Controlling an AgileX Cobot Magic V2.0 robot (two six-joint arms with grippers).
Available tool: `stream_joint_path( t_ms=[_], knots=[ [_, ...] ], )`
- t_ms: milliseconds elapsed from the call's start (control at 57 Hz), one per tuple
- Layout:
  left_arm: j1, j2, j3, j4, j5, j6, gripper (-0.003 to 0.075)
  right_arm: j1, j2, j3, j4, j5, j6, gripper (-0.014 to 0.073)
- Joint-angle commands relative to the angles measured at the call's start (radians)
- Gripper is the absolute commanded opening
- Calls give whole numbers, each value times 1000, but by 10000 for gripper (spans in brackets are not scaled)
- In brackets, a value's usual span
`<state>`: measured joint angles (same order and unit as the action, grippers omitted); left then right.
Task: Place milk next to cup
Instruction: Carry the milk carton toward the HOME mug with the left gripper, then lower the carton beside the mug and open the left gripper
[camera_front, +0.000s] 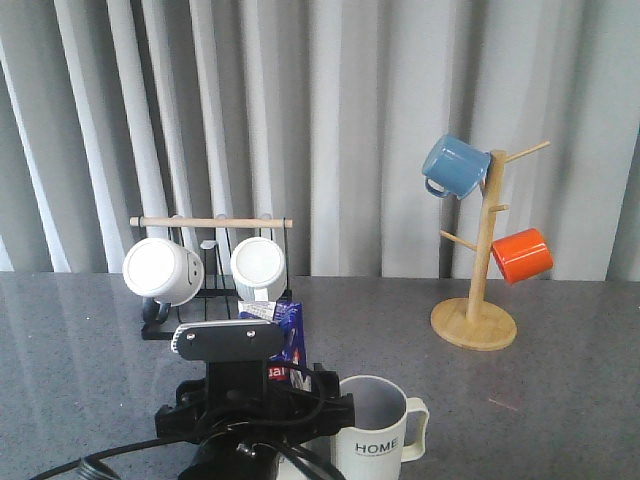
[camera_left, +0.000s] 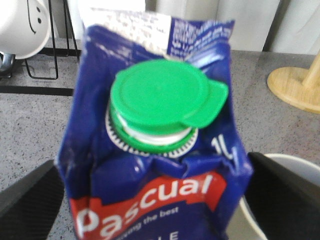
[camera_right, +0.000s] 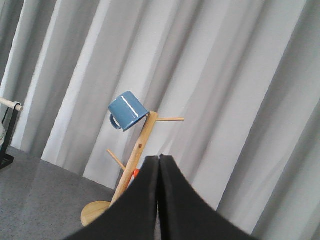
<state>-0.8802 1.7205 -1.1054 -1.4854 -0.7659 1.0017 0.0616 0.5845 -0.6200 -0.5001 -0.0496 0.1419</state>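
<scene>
The milk (camera_left: 155, 150) is a blue carton with a green round cap and a red "Pascual" band, and it fills the left wrist view. My left gripper (camera_left: 155, 205) is open around it, one black finger (camera_left: 27, 200) at each side. In the front view the carton (camera_front: 288, 338) shows just above my left arm (camera_front: 255, 405), low at the middle. The cup (camera_front: 375, 430) is a pale ribbed mug marked "HOME", standing right beside the carton on its right. Its rim (camera_left: 300, 165) shows behind the right finger. My right gripper (camera_right: 159, 159) is shut and empty, raised off the table.
A black wire rack (camera_front: 215, 290) with a wooden bar holds two white mugs (camera_front: 162, 270) behind the carton. A wooden mug tree (camera_front: 480, 290) at the right carries a blue mug (camera_front: 455, 165) and an orange mug (camera_front: 522, 254). A grey curtain hangs at the back.
</scene>
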Motion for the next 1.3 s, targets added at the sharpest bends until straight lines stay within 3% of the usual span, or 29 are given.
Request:
stream_joint_path(
  t_ms=[0, 175, 245, 316, 351, 438, 771, 894, 982, 1104, 1280],
  knots=[
    [-10, -82, -27, 42, -22, 1, 699, -6, 4, -31, -4, -61, 3, -8],
    [-10, -204, -27, 72, 24, 3, 657, -6, 4, -31, -4, -61, 3, -8],
    [-10, -274, -27, 130, 50, 8, 591, -6, 4, -31, -4, -61, 3, -8],
    [-10, -350, -27, 209, 83, 2, 449, -6, 4, -31, -4, -61, 3, -8],
    [-10, -386, -27, 254, 101, -3, 341, -6, 4, -31, -4, -61, 3, -8],
    [-10, -459, -27, 315, 135, -2, -14, -6, 4, -31, -4, -61, 3, -8],
    [-9, -574, -28, 326, 47, -14, -7, -6, 4, -31, -4, -61, 3, -8],
    [-10, -592, -76, 418, 98, -181, -7, -6, 4, -31, -4, -61, 3, -8],
    [-10, -598, -155, 514, 228, -393, -7, -6, 4, -31, -4, -61, 3, -8],
    [-11, -596, -228, 722, 532, -655, -7, -6, 4, -31, -4, -61, 3, -8],
    [-20, -600, -136, 1102, 894, -876, -7, -6, 4, -31, -4, -61, 3, -8]
  ],
)
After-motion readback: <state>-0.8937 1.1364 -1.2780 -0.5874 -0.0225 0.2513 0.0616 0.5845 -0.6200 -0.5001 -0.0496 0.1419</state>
